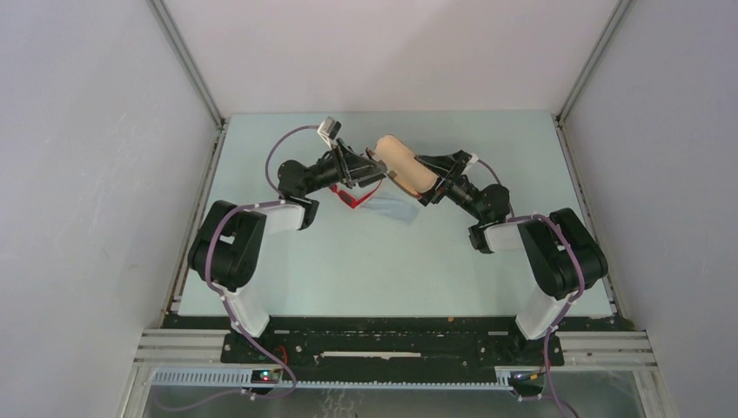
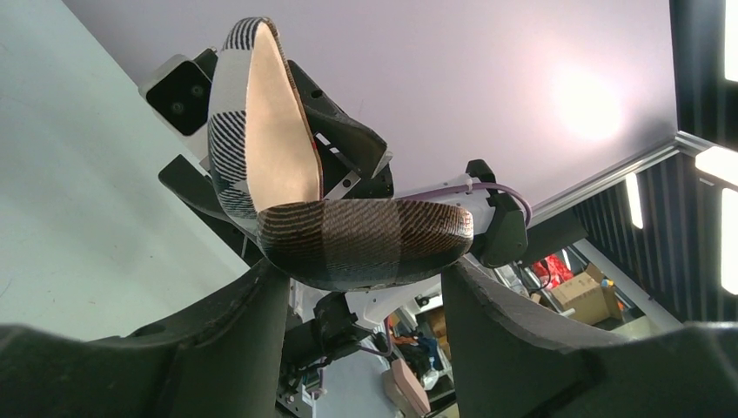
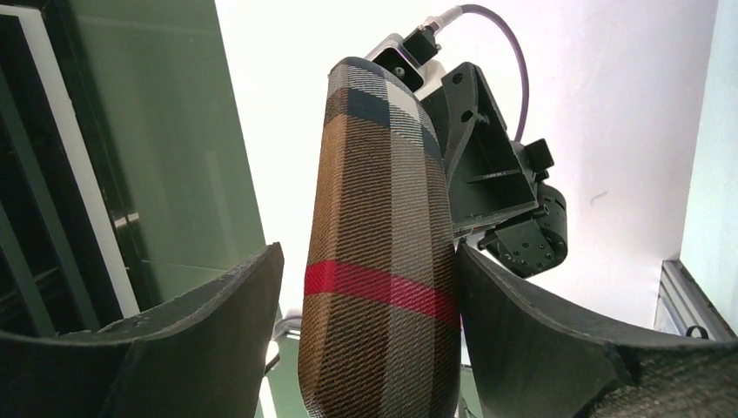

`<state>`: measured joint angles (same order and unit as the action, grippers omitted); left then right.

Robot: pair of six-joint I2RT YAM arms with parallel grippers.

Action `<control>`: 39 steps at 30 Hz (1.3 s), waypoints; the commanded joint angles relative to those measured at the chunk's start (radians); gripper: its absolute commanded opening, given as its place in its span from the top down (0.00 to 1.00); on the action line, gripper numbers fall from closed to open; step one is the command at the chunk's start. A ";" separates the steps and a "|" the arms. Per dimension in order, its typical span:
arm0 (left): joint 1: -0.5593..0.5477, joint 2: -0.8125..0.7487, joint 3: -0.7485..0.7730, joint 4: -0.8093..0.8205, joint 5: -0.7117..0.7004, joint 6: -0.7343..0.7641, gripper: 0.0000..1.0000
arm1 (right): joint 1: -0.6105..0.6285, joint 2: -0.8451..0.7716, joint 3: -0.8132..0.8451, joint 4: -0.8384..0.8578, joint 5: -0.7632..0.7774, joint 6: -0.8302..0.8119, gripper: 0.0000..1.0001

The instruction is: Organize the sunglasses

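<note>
The sunglasses [image 1: 351,198], red-framed, lie on the table below my left gripper [image 1: 364,171], partly on a pale blue cloth [image 1: 396,209]. Both grippers are raised around the brown plaid case [image 1: 405,163], which is off the table. In the left wrist view the case [image 2: 365,244] is open, its lid [image 2: 274,131] raised to show the tan lining, and my left gripper [image 2: 365,280] is shut on its lower half. In the right wrist view the case [image 3: 383,218] stands between the fingers of my right gripper [image 3: 370,261]. One finger touches it and a gap shows at the other.
White walls with metal corner posts [image 1: 187,70] enclose the pale green table [image 1: 383,270]. The arm bases [image 1: 235,252] sit near the front rail [image 1: 392,344]. The sunglasses and the cloth lie nearer the front rail than the raised case.
</note>
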<state>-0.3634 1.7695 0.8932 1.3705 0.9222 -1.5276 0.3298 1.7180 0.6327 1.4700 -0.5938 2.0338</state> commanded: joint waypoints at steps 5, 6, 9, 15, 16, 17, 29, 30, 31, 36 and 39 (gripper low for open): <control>0.000 0.012 -0.010 0.051 0.030 -0.024 1.00 | -0.035 -0.044 0.007 0.027 -0.061 -0.118 0.20; 0.000 0.010 -0.015 0.049 0.030 -0.028 1.00 | -0.044 -0.046 0.007 0.015 -0.089 -0.141 0.19; -0.002 -0.003 -0.030 0.038 0.036 -0.036 1.00 | -0.077 -0.078 0.006 -0.068 -0.185 -0.276 0.19; -0.002 -0.018 -0.081 0.002 0.060 -0.078 1.00 | -0.139 -0.232 0.032 -0.541 -0.340 -0.676 0.18; -0.002 -0.022 -0.092 0.002 0.064 -0.081 1.00 | -0.145 -0.255 0.045 -0.637 -0.354 -0.750 0.18; -0.003 -0.026 -0.100 0.002 0.067 -0.081 1.00 | -0.149 -0.275 0.068 -0.727 -0.369 -0.819 0.18; -0.050 -0.034 -0.099 0.028 0.127 -0.070 1.00 | -0.137 -0.236 0.255 -1.213 -0.558 -1.247 0.20; -0.052 -0.037 -0.096 0.027 0.132 -0.066 1.00 | -0.135 -0.232 0.255 -1.208 -0.566 -1.243 0.21; -0.054 -0.039 -0.094 0.027 0.136 -0.064 1.00 | -0.133 -0.227 0.255 -1.201 -0.575 -1.239 0.22; -0.060 -0.032 -0.084 0.027 0.154 -0.063 1.00 | -0.121 -0.199 0.255 -1.152 -0.630 -1.209 0.35; -0.060 -0.029 -0.083 0.028 0.156 -0.063 1.00 | -0.112 -0.192 0.255 -1.137 -0.647 -1.199 0.48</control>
<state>-0.4191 1.7790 0.7799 1.3304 1.0576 -1.5974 0.2008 1.5173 0.8627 0.2951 -1.1782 0.8383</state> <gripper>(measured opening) 0.637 0.584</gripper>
